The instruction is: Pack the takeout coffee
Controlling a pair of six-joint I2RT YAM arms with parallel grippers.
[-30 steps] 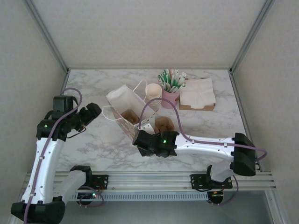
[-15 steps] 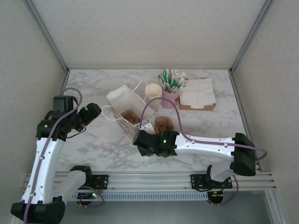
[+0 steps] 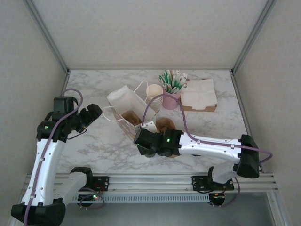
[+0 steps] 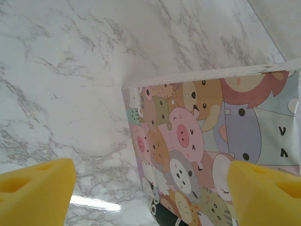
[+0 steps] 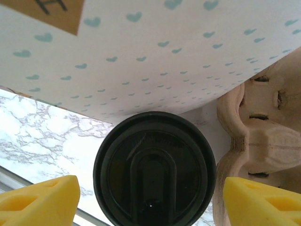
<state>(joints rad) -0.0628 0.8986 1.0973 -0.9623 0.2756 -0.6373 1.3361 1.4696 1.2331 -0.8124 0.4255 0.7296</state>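
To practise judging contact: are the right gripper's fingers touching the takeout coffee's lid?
Apart. The right wrist view shows marble table and cardboard carrier in the gaps between the takeout coffee's lid and the right gripper's fingers.

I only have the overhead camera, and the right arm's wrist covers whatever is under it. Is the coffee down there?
Observer: Yes. The right wrist view looks straight down on the takeout coffee, upright with its black lid on.
Operator: Am I gripping it?
Observer: No. The right claw is open, one finger on either side of the lid with a gap showing on each side.
Operator: What's around the cup?
Observer: The heart-printed side of the bag is just beyond the lid, and the pulp cup carrier is close on the right in that view.
Operator: And the left claw?
Observer: In the left wrist view, the left claw is open and empty, facing the bag's cartoon-animal side.
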